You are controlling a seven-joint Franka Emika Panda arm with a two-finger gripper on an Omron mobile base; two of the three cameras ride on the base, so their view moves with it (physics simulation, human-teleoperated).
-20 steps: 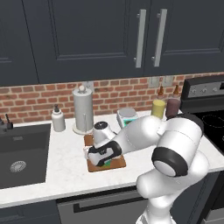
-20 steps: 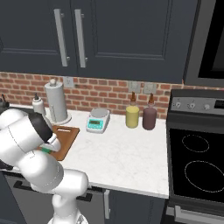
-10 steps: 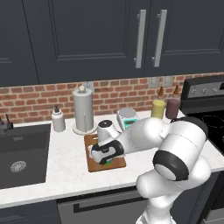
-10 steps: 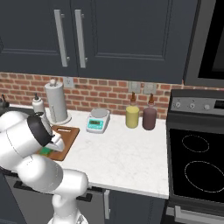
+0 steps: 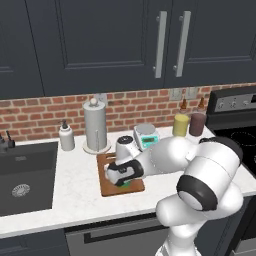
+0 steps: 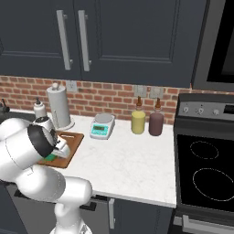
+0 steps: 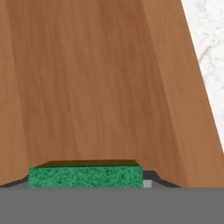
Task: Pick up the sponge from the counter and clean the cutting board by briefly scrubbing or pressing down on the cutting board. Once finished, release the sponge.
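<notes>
Left to right along the counter point(image 5: 75, 187), left base view: dark sink point(image 5: 22, 175) sat at the far left, then a small white soap bottle point(image 5: 66, 136) near the brick wall, then a paper towel roll point(image 5: 95, 125) upright on its holder. The cutting board point(image 5: 109, 186) lay flat on the counter just in front of the roll, grain running front to back. The gripper point(image 5: 122, 181) was down over the board's front half, clamped on the sponge point(image 5: 125, 183), a sliver of green showing under the hand. Right of the board: white kitchen scale point(image 5: 146, 136) with teal display, then a yellow bottle point(image 5: 180, 124) and a dark red bottle point(image 5: 197, 122) side by side by the wall, then the stove point(image 5: 239, 135) at the far right.

Right base view matched: arm covered most of the cutting board point(image 6: 73, 144), sponge point(image 6: 50, 157) peeking green at the board's near edge, scale point(image 6: 102, 126) and the two bottles to the right.

Hand view: sponge point(image 7: 85, 176) sat between the fingertips, green face toward the camera, board point(image 7: 96, 83) wood right behind it, counter point(image 7: 209, 52) at the upper right. Couldn't tell whether the sponge was pressed onto the wood or just above it.
</notes>
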